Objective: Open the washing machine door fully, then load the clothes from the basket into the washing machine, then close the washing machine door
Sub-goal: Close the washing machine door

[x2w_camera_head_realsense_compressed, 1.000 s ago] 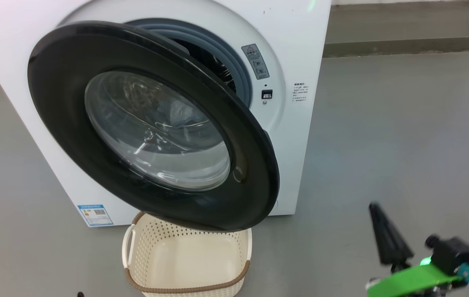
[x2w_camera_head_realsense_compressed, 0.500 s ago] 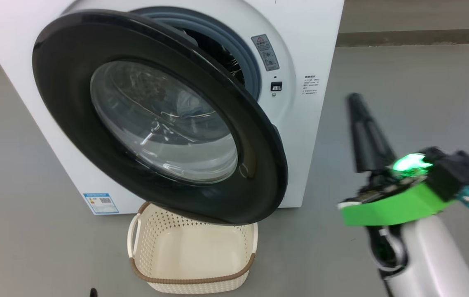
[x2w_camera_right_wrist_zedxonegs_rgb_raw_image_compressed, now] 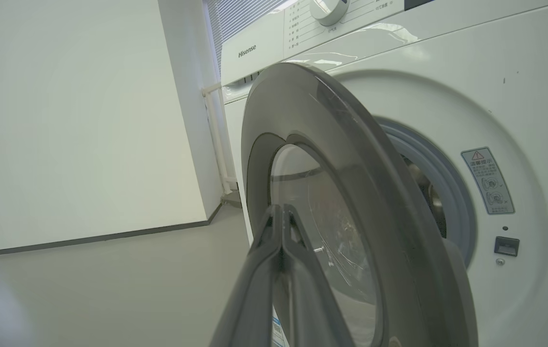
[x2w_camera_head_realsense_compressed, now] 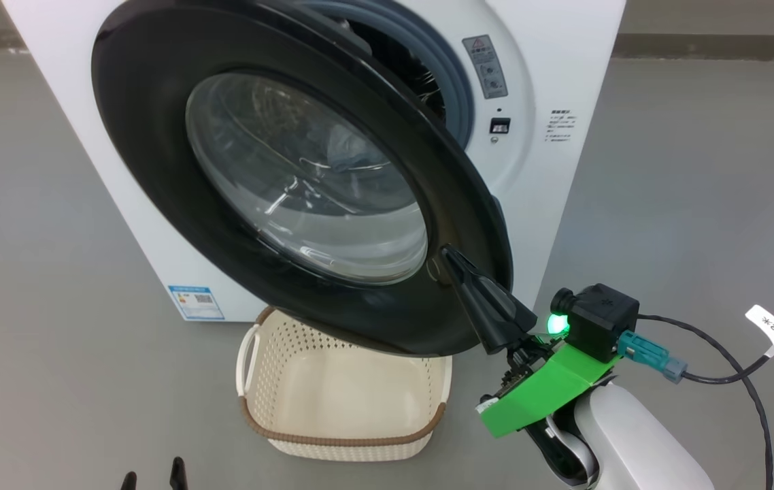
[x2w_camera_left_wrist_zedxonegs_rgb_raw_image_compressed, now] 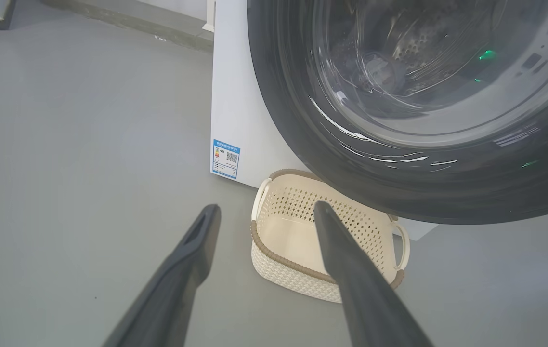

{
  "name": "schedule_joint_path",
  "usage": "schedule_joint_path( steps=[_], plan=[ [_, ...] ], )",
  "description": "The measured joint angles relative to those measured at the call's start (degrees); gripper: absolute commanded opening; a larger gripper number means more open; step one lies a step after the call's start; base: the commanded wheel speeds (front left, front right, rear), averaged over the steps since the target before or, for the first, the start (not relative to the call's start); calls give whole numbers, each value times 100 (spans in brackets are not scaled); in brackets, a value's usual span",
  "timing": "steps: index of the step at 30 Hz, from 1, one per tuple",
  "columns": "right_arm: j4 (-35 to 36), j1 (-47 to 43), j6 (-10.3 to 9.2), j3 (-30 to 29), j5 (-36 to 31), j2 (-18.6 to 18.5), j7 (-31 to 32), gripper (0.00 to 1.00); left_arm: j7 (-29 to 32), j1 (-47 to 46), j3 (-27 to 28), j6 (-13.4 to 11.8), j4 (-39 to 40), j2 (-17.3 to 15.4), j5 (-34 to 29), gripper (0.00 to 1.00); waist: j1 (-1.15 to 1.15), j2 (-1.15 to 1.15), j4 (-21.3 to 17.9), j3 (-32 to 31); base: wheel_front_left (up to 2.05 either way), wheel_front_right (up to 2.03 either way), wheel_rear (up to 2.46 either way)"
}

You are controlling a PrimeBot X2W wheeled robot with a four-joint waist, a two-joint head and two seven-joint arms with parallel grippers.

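Note:
The washing machine [x2w_camera_head_realsense_compressed: 564,61] stands with the washing machine door [x2w_camera_head_realsense_compressed: 156,150] swung partly out from the grey seal. My right gripper [x2w_camera_head_realsense_compressed: 447,251] is shut, its tips against the outer face of the door's black rim at the lower right. Seen from the right wrist, the shut gripper [x2w_camera_right_wrist_zedxonegs_rgb_raw_image_compressed: 281,208] points at the door [x2w_camera_right_wrist_zedxonegs_rgb_raw_image_compressed: 332,130]. The cream basket [x2w_camera_head_realsense_compressed: 346,439] sits on the floor under the door and holds nothing. My left gripper [x2w_camera_left_wrist_zedxonegs_rgb_raw_image_compressed: 267,208] hangs open to the left of the basket [x2w_camera_left_wrist_zedxonegs_rgb_raw_image_compressed: 279,260]. A pale bluish shape shows behind the glass, and I cannot tell if it is the clothes.
Grey floor surrounds the machine, with open room to the right and left. A black cable with a white tag [x2w_camera_head_realsense_compressed: 764,320] trails from my right wrist. A blue label sticker [x2w_camera_head_realsense_compressed: 195,303] marks the machine's lower front. A white wall [x2w_camera_right_wrist_zedxonegs_rgb_raw_image_compressed: 86,120] stands beyond the door.
My right gripper rose from the lower right and swung left to the door's lower rim, staying shut. The head camera has shifted, and the door's opening looks much the same.

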State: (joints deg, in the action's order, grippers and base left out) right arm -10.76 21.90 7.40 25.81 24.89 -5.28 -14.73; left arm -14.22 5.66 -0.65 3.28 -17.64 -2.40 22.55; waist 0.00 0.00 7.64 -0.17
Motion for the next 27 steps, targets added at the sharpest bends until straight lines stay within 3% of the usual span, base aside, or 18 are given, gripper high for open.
schedule_joint_path(
  steps=[27],
  plan=[
    [-505,520,0,-367,-3,-338,0,0,0,-478,-369,-58,63,3,318,100,0,0,389,794,0,0,0]
  ],
)
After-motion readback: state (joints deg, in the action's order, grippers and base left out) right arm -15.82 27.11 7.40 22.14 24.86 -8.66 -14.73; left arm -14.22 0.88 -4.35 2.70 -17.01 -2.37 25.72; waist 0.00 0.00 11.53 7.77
